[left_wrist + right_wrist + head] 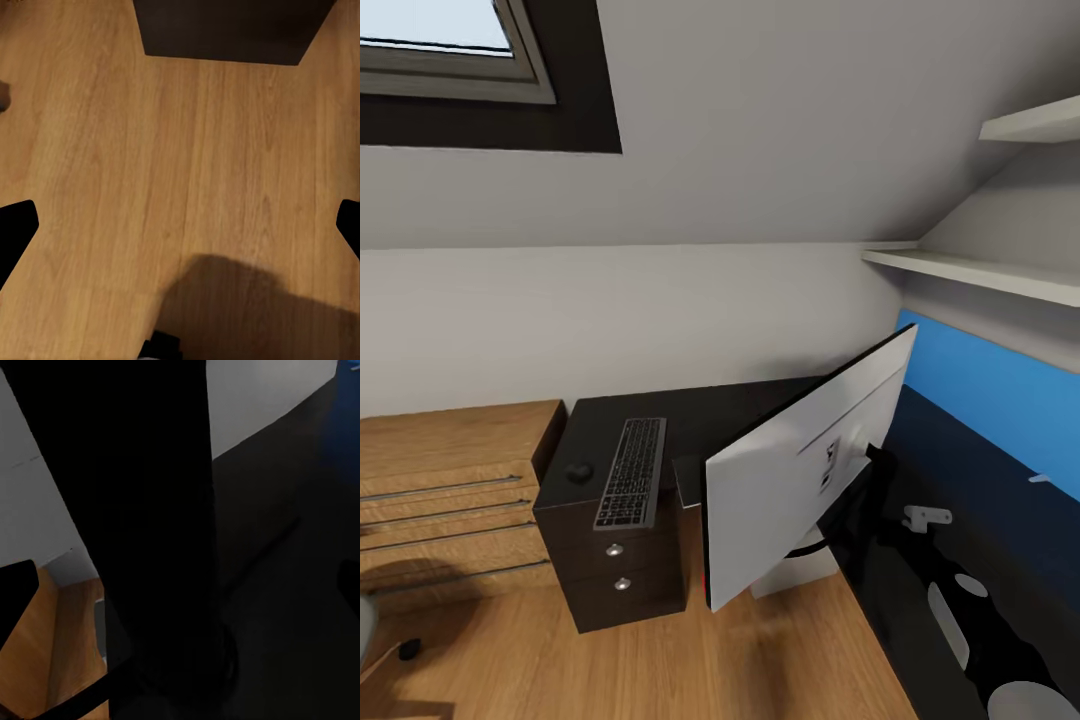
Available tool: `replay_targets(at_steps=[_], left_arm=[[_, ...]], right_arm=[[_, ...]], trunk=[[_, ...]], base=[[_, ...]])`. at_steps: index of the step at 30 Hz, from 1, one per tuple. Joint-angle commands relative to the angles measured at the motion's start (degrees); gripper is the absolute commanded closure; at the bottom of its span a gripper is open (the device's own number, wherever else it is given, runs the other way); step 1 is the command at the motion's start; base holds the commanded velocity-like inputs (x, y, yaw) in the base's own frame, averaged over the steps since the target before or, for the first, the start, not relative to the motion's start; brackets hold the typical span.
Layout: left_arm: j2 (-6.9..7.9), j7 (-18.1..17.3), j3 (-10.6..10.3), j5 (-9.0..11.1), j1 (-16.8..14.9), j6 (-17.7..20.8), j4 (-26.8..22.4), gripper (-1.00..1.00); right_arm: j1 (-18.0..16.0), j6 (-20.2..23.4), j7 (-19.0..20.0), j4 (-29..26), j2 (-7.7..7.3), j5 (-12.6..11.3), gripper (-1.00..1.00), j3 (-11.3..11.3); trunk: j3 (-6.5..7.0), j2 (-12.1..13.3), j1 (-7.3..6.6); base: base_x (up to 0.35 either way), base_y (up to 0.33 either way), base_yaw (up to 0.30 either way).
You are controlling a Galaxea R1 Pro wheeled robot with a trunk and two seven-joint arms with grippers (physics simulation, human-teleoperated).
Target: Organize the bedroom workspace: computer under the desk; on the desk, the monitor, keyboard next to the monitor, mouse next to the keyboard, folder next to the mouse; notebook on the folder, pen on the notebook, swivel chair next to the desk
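Note:
The monitor shows its white back and stands at the far end of the black-topped desk, which has a blue back panel. My right gripper is at its black stem. In the right wrist view the right gripper is open, with the stem between its wide-apart fingers. The keyboard and the mouse lie on a dark drawer cabinet left of the desk. My left gripper hangs open over the wood floor. A thin whitish sliver, perhaps the pen, lies far back on the desk.
Low light-wood cabinets stand at the left wall. A grey edge and castor of the swivel chair show at the lower left. A pale block sits under the desk's end. Wall shelves hang above the desk.

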Motion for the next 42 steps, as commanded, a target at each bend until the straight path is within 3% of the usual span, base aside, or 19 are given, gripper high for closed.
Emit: replay_targets(at_steps=[1, 38, 39, 42], left_arm=[[0.04, 0.39, -0.35, 0.59, -0.04, -0.28, 0.01, -1.00], [0.01, 0.39, -0.38, 0.59, -0.04, -0.38, 0.01, -1.00], [0.01, 0.39, -0.37, 0.59, -0.04, -0.38, 0.01, -1.00], [0.01, 0.39, -0.40, 0.59, -0.04, -0.38, 0.01, -1.00]], right_arm=[[-0.05, -0.06, 0.44, 0.06, 0.01, -0.60, -1.00, -0.11], [-0.05, -0.06, 0.62, -0.11, 0.01, -0.51, -1.00, 2.24], [-0.05, -0.06, 0.62, -0.11, 0.01, -0.51, 1.00, 2.25], [-0.05, -0.06, 0.61, -0.12, 0.01, -0.51, 1.00, 2.24]], trunk=[[-0.07, -0.04, 0.02], [-0.07, -0.04, 0.02], [-0.07, -0.04, 0.02], [-0.07, -0.04, 0.02]], base=[[0.217, 0.000, 0.000], [0.022, 0.000, 0.000], [0.000, 0.000, 0.000], [0.000, 0.000, 0.000]])
